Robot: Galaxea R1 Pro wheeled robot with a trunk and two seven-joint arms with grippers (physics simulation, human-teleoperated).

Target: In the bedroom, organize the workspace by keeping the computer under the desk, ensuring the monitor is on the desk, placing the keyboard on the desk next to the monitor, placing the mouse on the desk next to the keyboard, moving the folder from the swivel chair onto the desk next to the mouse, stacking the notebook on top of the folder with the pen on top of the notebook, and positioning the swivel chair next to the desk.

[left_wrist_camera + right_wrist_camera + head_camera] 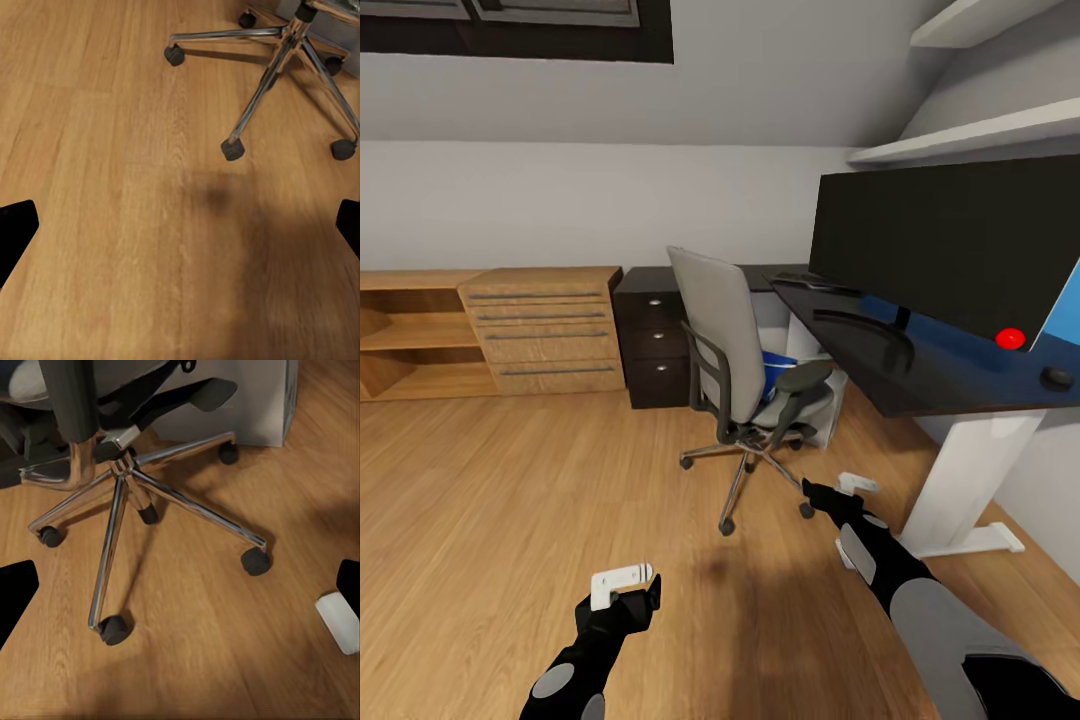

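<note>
Grey swivel chair (735, 350) held blue folder (778, 372); our claws (628, 590) (838, 495) stood released; reaching risked rolling its castors.

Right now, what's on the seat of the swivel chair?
A blue flat item lies on the chair seat, partly hidden by the backrest and armrest. Whether anything else lies on the seat is covered.
</note>
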